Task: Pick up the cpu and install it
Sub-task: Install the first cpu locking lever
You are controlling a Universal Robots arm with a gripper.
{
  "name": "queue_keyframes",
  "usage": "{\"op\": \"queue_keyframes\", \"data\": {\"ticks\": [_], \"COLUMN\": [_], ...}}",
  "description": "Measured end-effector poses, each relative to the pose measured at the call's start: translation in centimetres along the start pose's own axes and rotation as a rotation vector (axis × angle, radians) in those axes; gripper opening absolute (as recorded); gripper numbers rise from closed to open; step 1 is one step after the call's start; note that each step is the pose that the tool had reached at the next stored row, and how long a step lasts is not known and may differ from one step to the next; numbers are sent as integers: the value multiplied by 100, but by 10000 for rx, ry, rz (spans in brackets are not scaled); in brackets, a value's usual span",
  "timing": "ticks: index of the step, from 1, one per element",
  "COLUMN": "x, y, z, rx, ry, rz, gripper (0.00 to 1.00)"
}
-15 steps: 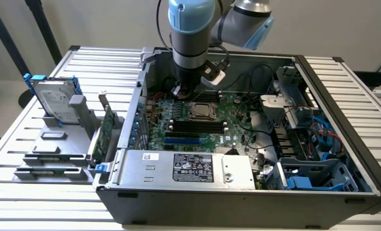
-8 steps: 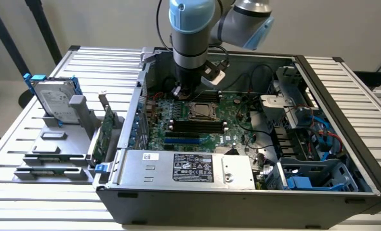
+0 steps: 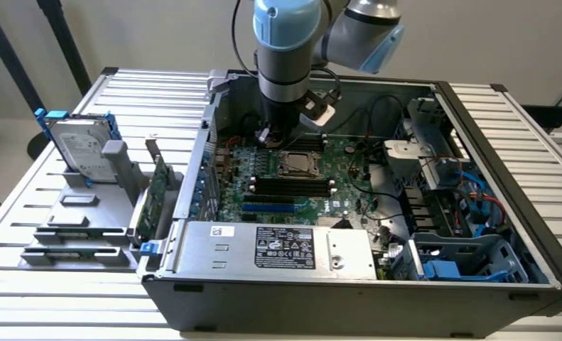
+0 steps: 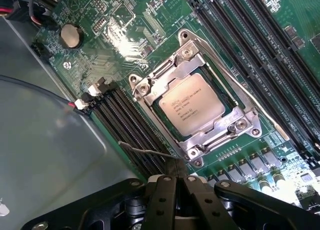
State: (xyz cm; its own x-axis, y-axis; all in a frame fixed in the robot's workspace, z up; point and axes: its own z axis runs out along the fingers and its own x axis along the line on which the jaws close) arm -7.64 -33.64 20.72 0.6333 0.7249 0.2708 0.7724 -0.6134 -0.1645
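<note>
**Gripper low over the board, cpu lying flat in the socket just beside it**

Exterior view first: the arm [image 3: 285, 42] reaches straight down into the open computer case [image 3: 357, 302], and the gripper [image 3: 273, 135] hangs close above the motherboard [image 3: 349, 153]. The cpu [image 3: 298, 163] lies flat inside the socket frame [image 3: 298, 151]. It is just beside the fingertips, a touch towards the exterior view's right and nearer the camera. From here the gripper is near the cpu but not over its middle.

Now the wrist view: the gripper [image 4: 177, 177] shows its two fingers [image 4: 165, 190] pressed together with nothing pinched between them. The cpu [image 4: 192, 104] sits ahead of the fingertips, metal top up, ringed by the socket frame [image 4: 240, 124] and apart from the gripper. It is close to square, so there is no real long axis. Its edges run in line with the memory slots [image 4: 125, 121], and its printed lines run parallel to one pair of edges. A thin wire lever [image 4: 145, 151] lies between the fingertips and the frame's nearest corner. Whether the frame is latched cannot be told.
</note>
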Motion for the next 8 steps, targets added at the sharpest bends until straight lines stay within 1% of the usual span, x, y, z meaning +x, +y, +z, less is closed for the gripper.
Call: {"op": "queue_keyframes", "data": {"ticks": [8], "x": [19], "y": [1], "z": [47], "rx": [1], "ry": [1], "rz": [-2], "gripper": [11]}}
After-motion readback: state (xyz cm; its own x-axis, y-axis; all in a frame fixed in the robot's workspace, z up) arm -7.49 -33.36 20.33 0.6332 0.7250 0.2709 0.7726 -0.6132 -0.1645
